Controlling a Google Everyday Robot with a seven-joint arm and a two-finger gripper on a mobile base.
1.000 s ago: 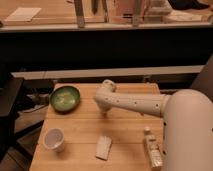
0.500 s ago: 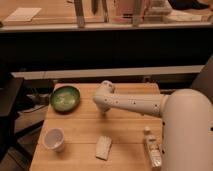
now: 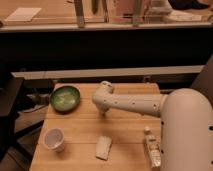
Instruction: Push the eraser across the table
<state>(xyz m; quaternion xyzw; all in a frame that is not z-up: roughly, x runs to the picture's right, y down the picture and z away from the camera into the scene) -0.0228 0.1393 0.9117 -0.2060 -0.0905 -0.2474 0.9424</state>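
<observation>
Over the middle of the table [image 3: 80,129] the white arm [image 3: 132,104] reaches in from the right, its bent elbow lying a little right of the green bowl [image 3: 65,98]. Below that bend a short dark part points down at the planks: this is the tool [image 3: 103,113], hanging close to the tabletop near its centre; I cannot tell how it is set. On the far left part of the table sits the green bowl, round and shallow. Nearer and further left stands a white cup [image 3: 54,139], upright. Between the cup and the arm's large white body [image 3: 187,132], a whitish rectangular block [image 3: 104,147] lies flat near the front edge, slightly tilted. Right of that block a small clear bottle [image 3: 152,149] lies just beside the robot's body. No black eraser shows anywhere on the planks; it may be hidden under the arm
</observation>
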